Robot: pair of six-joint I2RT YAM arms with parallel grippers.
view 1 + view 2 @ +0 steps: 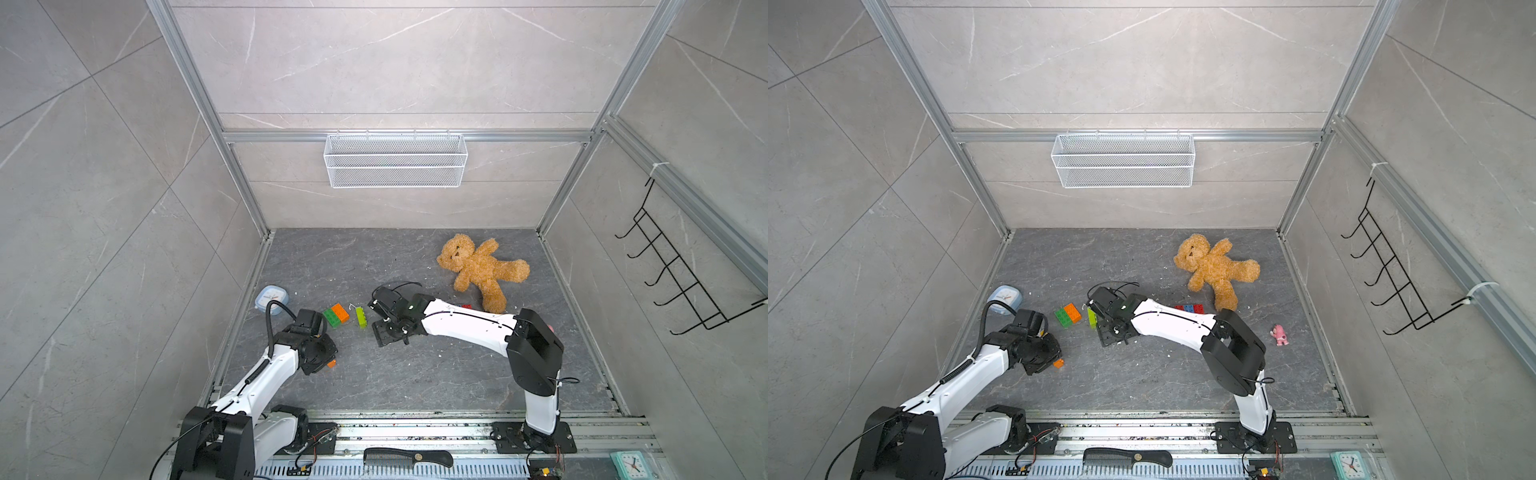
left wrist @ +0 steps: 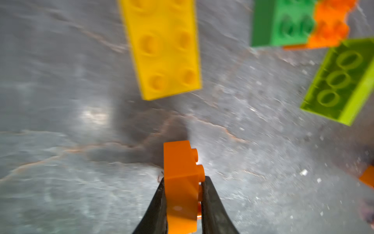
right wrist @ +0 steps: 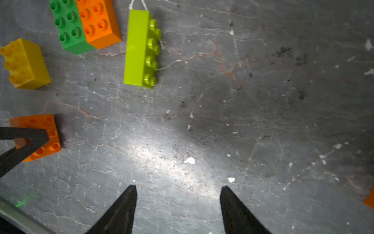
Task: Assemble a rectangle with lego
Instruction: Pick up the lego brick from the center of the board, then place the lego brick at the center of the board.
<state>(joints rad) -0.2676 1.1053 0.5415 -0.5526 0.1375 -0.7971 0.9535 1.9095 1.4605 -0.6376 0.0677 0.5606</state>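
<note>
My left gripper (image 2: 184, 179) is shut on an orange lego brick (image 2: 180, 182), one finger on its smooth side and one on its studded side. Both top views show that brick (image 1: 331, 364) (image 1: 1058, 363) low over the floor under the left wrist. Beyond it lie a yellow brick (image 2: 166, 48), a green brick (image 1: 330, 318) joined to an orange one (image 1: 340, 311), and a lime brick (image 1: 360, 317) on its side. My right gripper (image 3: 178, 186) is open and holds nothing, just right of the lime brick (image 3: 139, 48). Red and blue bricks (image 1: 1190, 308) lie behind the right arm.
A teddy bear (image 1: 480, 268) lies at the back right and a pink figurine (image 1: 1280, 336) at the right. A small blue clock (image 1: 271, 297) stands by the left wall. A wire basket (image 1: 395, 160) hangs on the back wall. A comb (image 1: 407, 458) lies on the front rail.
</note>
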